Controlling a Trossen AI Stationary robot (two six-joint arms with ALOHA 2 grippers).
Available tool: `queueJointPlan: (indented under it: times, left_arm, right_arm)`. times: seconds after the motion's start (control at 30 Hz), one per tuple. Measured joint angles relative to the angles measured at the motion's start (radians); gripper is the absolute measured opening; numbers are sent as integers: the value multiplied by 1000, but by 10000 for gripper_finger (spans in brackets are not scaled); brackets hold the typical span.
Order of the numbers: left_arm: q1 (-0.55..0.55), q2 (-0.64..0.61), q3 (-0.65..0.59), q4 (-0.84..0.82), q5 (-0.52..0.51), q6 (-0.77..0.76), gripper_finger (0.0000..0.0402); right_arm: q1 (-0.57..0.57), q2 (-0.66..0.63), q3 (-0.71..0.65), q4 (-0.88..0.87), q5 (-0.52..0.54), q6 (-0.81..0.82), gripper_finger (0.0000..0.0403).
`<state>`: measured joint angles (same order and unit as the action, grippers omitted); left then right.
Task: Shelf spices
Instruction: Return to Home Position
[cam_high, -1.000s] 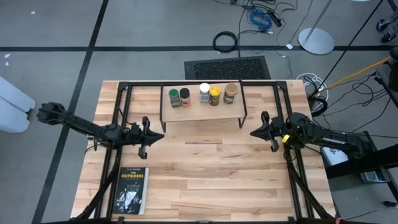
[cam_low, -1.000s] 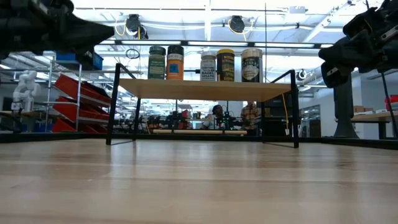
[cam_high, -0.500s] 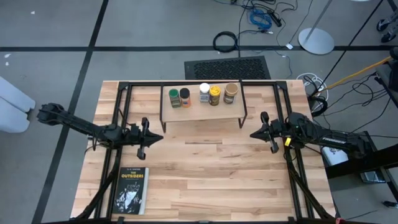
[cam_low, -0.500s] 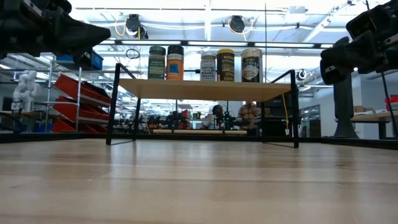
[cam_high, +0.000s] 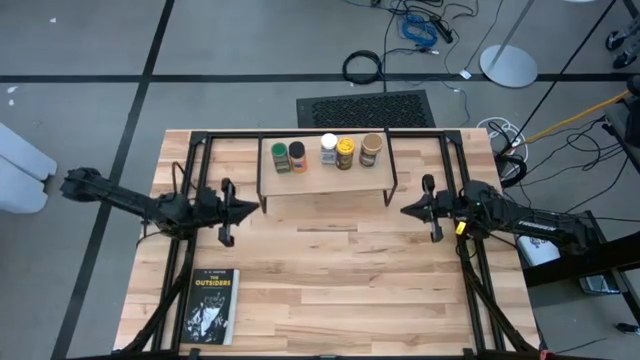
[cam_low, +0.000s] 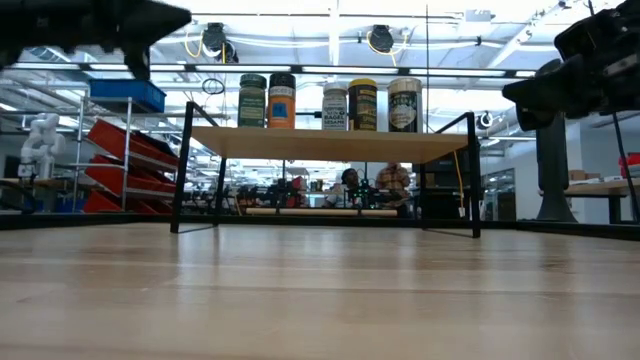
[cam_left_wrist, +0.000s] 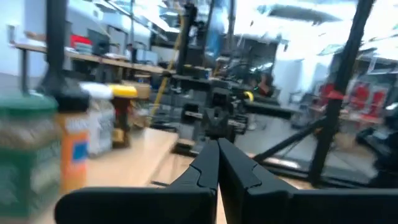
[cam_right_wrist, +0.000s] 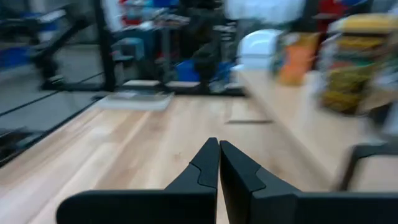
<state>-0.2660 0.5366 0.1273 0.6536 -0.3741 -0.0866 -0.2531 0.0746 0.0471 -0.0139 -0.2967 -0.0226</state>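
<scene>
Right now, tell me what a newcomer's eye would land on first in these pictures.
Five spice jars stand in a row on the small shelf at the far middle of the table. The left gripper and the right gripper, both shut and empty, hang by its front corners, pointing toward each other. A book lies at the near left corner.

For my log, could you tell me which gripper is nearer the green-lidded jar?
Left. The left gripper is off the front corner of the shelf nearest the green-lidded jar; the right gripper is off the opposite front corner.
</scene>
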Motion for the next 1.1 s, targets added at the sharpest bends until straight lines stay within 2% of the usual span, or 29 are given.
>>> queueJointPlan:
  times: [0.1, 0.17, 0.23, 0.33, 0.47, 0.53, 0.7, 0.87, 0.97, 1.1]
  left_arm:
    - [23, -1, 143, -239, -8, 23, 14]
    - [40, 2, 232, -406, -29, 41, 28]
    - [54, 3, 286, -477, -51, 94, 46]
    - [83, -8, 324, -471, -75, 170, 79]
    - [120, -46, 323, -511, -101, 173, 118]
    - [124, -65, 304, -543, -79, 172, 131]
    - [115, -108, 256, -593, -33, 167, 138]
    - [134, -145, 245, -586, -115, 198, 138]
    - [143, -167, 245, -605, -120, 143, 138]
    - [139, -188, 241, -651, -1, 96, 138]
  right_arm:
    - [-1, 0, 0, 51, 79, 11, 0]
    - [-1, 0, 0, 55, 91, 4, 0]
    - [0, 1, 0, 48, 94, -3, 0]
    - [0, 2, 0, 83, 142, 1, 0]
    - [0, 2, 0, 158, 166, 34, 0]
    - [0, 1, 0, 151, 161, 54, 0]
    - [0, 2, 0, 103, 111, 89, 0]
    - [0, 1, 3, 138, 131, 76, 0]
    - [0, 2, 5, 133, 139, 73, 0]
    - [0, 2, 5, 72, 132, 86, 0]
